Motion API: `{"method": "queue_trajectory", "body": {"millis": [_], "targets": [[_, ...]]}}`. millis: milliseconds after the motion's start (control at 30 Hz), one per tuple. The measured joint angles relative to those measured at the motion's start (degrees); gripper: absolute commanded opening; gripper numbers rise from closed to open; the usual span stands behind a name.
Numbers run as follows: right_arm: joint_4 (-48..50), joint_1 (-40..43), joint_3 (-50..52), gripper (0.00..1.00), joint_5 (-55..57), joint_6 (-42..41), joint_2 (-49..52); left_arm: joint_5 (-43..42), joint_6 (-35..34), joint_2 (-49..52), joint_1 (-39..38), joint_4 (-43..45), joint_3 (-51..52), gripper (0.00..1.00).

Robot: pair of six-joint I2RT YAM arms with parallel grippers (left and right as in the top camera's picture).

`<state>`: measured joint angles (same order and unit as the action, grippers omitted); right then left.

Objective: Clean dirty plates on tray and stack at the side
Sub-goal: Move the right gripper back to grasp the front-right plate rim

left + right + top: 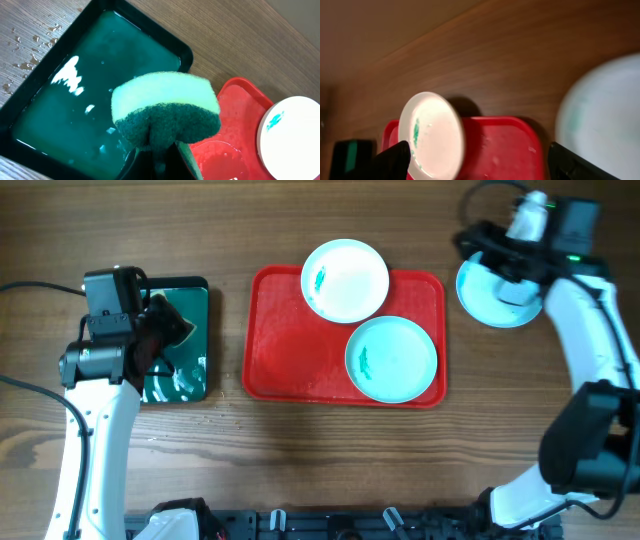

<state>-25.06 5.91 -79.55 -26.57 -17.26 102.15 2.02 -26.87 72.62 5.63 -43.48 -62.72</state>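
Wooden table [300, 460] seen from overhead. At left, a dark green tray [192, 310] holds water, with droplets [30, 55] on the wood beside it. At centre, the red tray [275, 350] carries a white plate [345, 280] overlapping its upper rim and an aqua plate [392, 358] at its lower right. A second aqua plate [490, 308] lies on the table at upper right, partly hidden by the right gripper [497, 265], whose jaws stand wide apart and empty. The left gripper [160, 150] is clamped on a green sponge [165, 110] above the dark tray.
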Motion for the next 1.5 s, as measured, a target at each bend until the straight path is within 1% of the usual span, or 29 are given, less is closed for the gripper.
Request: {"method": "queue_trajectory", "body": {"millis": [100, 233, 300, 333, 367, 400, 467, 500, 533, 667, 733, 833, 900, 933, 1033, 1200, 1367, 1500], "targets": [[2.99, -9.38, 0.0, 0.85, 8.17, -1.16, 0.85, 0.0, 0.0, 0.0, 0.0, 0.0, 0.0, 0.04], [4.81, -18.25, -0.02, 0.68, 21.42, -6.36, 5.57, 0.0, 0.0, 0.0, 0.0, -0.11, 0.0, 0.04], [4.83, -20.55, -0.02, 0.67, 26.21, -8.85, 8.37, 0.0, 0.0, 0.0, 0.0, -0.26, 0.0, 0.04], [4.96, -21.07, -0.02, 0.65, 27.56, -9.62, 9.51, 0.0, 0.0, 0.0, 0.0, -0.28, 0.0, 0.04], [5.49, -21.51, 0.0, 0.57, 29.14, -10.23, 11.08, 0.0, 0.0, 0.0, 0.0, -0.28, 0.0, 0.04], [6.03, -21.62, 0.0, 0.56, 30.25, -11.02, 12.98, 0.0, 0.0, 0.0, 0.0, -0.28, 0.0, 0.04], [6.97, -21.57, 0.0, 0.47, 30.58, -11.72, 14.91, 0.0, 0.0, 0.0, 0.0, -0.31, 0.0, 0.04], [7.61, -21.51, 0.0, 0.4, 30.23, -11.91, 15.87, 0.0, 0.0, 0.0, 0.0, -0.28, 0.0, 0.04], [7.87, -21.51, 0.0, 0.35, 29.62, -12.2, 16.59, 0.0, 0.0, 0.0, 0.0, -0.31, 0.0, 0.04], [8.41, -21.51, 0.0, 0.29, 26.8, -12.61, 17.94, 0.0, 0.0, 0.0, 0.0, -0.31, 0.0, 0.04], [8.22, -21.51, 0.0, 0.21, 25.73, -12.7, 18.03, 0.0, 0.0, 0.0, 0.0, -0.31, 0.0, 0.04], [6.73, -21.51, 0.0, 0.15, 25.05, -12.72, 18.05, 0.0, 0.0, 0.0, 0.0, -0.28, 0.0, 0.04], [6.03, -21.51, 0.0, 0.06, 24.87, -12.72, 18.08, 0.0, 0.0, 0.0, 0.0, -0.31, 0.0, 0.04], [5.95, -21.51, 0.0, 0.04, 24.55, -12.85, 18.08, 0.0, 0.0, 0.0, 0.0, -0.31, 0.0, 0.04], [5.95, -21.51, 0.0, 0.04, 22.27, -12.28, 18.08, -0.09, 0.0, 0.0, 0.0, -0.28, 0.0, 0.04], [5.84, -21.57, 0.0, 0.04, 15.15, -11.56, 18.08, -0.66, 0.0, 0.0, 0.0, -0.28, 0.0, 0.04], [3.74, -23.02, 0.0, 0.04, 7.93, -7.02, 18.08, -3.65, -0.02, 0.02, 0.0, 0.39, 0.0, 0.04], [-0.7, -24.5, 0.0, 0.04, 4.2, -2.69, 18.1, -7.78, -0.02, 1.81, 0.0, 1.31, 0.0, 0.04]]}}
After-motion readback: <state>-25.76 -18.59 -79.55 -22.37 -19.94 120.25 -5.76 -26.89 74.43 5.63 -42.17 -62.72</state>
